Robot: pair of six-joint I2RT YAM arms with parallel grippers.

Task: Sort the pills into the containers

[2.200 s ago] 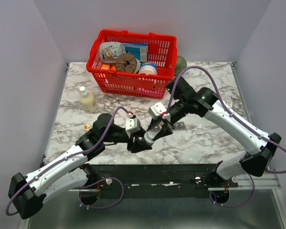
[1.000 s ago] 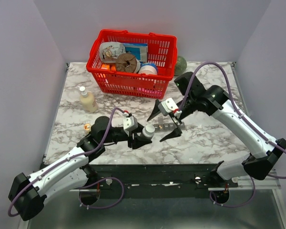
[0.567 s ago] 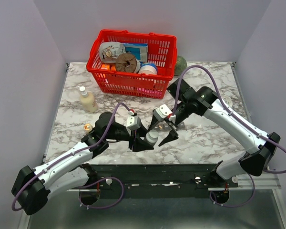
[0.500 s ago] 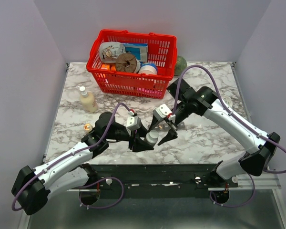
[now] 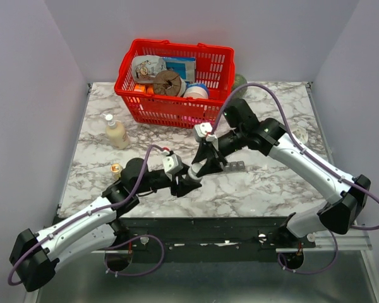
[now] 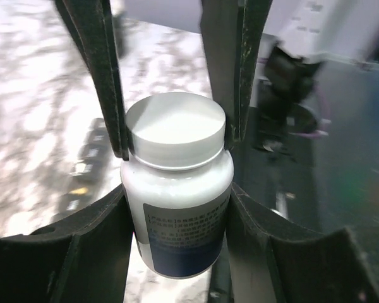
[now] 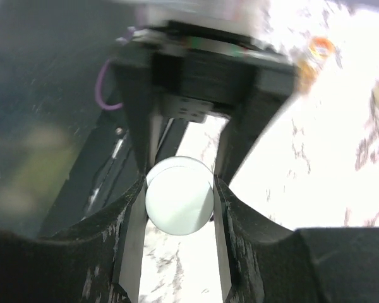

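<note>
Over marbled table (image 5: 271, 183), clamps pill bottle (image 6: 180, 189) in left gripper (image 6: 177, 221), pinches white cap (image 6: 175, 126) with right gripper (image 7: 179, 189); risks slipping off cap or wrenching bottle loose, scattering pills beside containers (image 5: 235, 166).

Two arms, each with one gripper: left gripper (image 5: 184, 182) and right gripper (image 5: 205, 165). One marble table (image 5: 271, 183). Three bottles: one white bottle (image 6: 180, 196), one cream bottle (image 5: 116, 133) and one small amber bottle (image 5: 115, 168). One pill strip (image 5: 235, 166); its compartments are too blurred to count. One red basket (image 5: 177, 110), with at least five items heaped inside. One dark can (image 5: 240, 81), mostly hidden.
</note>
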